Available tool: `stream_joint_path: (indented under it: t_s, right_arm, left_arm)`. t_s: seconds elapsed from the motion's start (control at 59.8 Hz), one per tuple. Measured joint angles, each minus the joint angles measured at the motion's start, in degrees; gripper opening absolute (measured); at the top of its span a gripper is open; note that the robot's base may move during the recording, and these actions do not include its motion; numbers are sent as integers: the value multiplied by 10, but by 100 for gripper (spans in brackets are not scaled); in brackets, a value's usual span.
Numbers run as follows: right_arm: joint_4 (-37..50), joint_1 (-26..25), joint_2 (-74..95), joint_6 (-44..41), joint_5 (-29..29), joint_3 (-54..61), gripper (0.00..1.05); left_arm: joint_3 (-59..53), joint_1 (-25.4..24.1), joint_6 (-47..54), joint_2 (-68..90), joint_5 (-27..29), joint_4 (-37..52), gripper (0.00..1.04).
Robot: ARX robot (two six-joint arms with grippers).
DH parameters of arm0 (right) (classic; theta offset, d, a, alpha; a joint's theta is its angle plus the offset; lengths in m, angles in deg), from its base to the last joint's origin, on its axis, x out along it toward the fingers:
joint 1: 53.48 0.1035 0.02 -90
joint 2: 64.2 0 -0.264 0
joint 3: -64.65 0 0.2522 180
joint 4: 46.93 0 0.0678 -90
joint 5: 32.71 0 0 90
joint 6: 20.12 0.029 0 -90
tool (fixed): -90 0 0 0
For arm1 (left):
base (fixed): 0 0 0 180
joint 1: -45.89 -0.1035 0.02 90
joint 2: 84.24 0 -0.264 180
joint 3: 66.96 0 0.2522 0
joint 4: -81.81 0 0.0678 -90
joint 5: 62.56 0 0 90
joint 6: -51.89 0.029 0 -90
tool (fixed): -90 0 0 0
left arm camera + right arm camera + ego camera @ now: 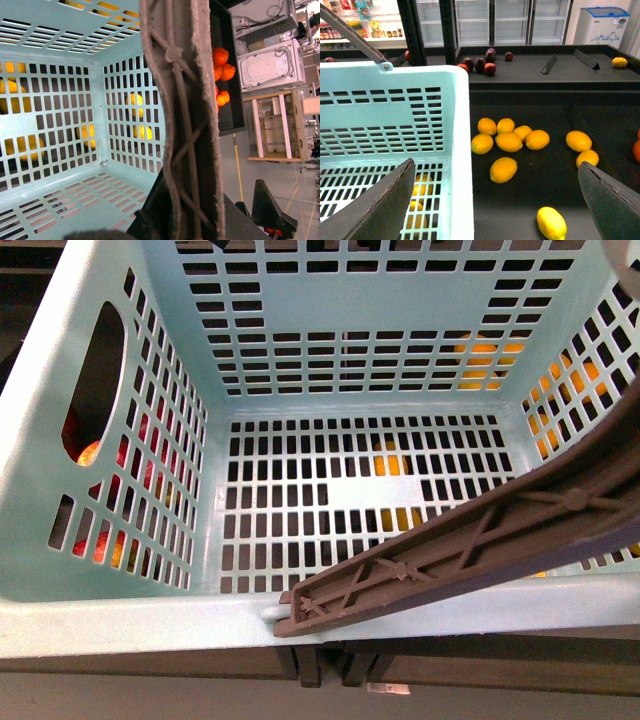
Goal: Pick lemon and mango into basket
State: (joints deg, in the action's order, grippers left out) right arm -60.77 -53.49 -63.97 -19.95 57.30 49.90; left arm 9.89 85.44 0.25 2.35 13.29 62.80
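The right gripper (495,165) is seen with its fingers spread wide and nothing held, while the left gripper is closed on the brown handle (180,125). A lemon (551,223) is found nearest on the dark shelf (540,187), beside the basket (460,150). A mango (503,169) is seen farther on.

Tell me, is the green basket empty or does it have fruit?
Empty. The basket floor is bare in the front view; yellow fruit shows only through its slots, outside.
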Motion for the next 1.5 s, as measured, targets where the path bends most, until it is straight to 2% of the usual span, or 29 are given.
stream_joint_path:
  t_s: [0.15, 0.234, 0.268, 0.318, 0.401, 0.502, 0.568, 0.685, 0.702, 0.903, 1.003, 1.07, 1.371, 1.505]
  right_arm:
    - [-6, 1, 4, 8, -6, -2, 96]
    - [-114, -2, 58, 81, -44, -43, 96]
    - [-149, -15, 90, 120, -44, -57, 96]
    - [-156, -33, 106, 158, -38, -58, 96]
    - [-124, -88, 124, 203, -6, -64, 96]
    - [-77, -148, 164, 210, 37, -70, 96]
    - [-40, -179, 205, 197, 59, -69, 96]
    - [74, -238, 326, 159, 80, -68, 96]
    - [110, -252, 368, 146, 89, -69, 96]
    - [332, -306, 698, 50, 116, -134, 96]
    - [337, -312, 845, 16, 148, -191, 96]
    - [334, -309, 931, -15, 150, -221, 96]
    - [281, -276, 1204, -150, 107, -387, 96]
    - [259, -254, 1263, -165, 90, -445, 96]
  left_arm:
    - [0, 0, 1, 0, 6, 0, 5]
    - [0, -1, 4, 0, 7, 0, 5]
    - [0, -1, 4, 0, 7, 0, 5]
    - [0, -1, 5, 0, 6, 0, 5]
    - [0, -1, 5, 0, 4, 0, 5]
    - [0, -1, 6, 0, 4, 0, 5]
    - [0, 0, 7, 0, 3, 0, 5]
    - [0, 0, 6, 0, 3, 0, 5]
    - [0, 0, 6, 0, 6, 0, 5]
    - [0, 0, 8, 0, 4, 0, 5]
    - [0, 0, 8, 0, 5, 0, 5]
    - [0, 0, 8, 0, 4, 0, 5]
    - [0, 0, 8, 0, 5, 0, 5]
    - [0, 0, 8, 0, 5, 0, 5]
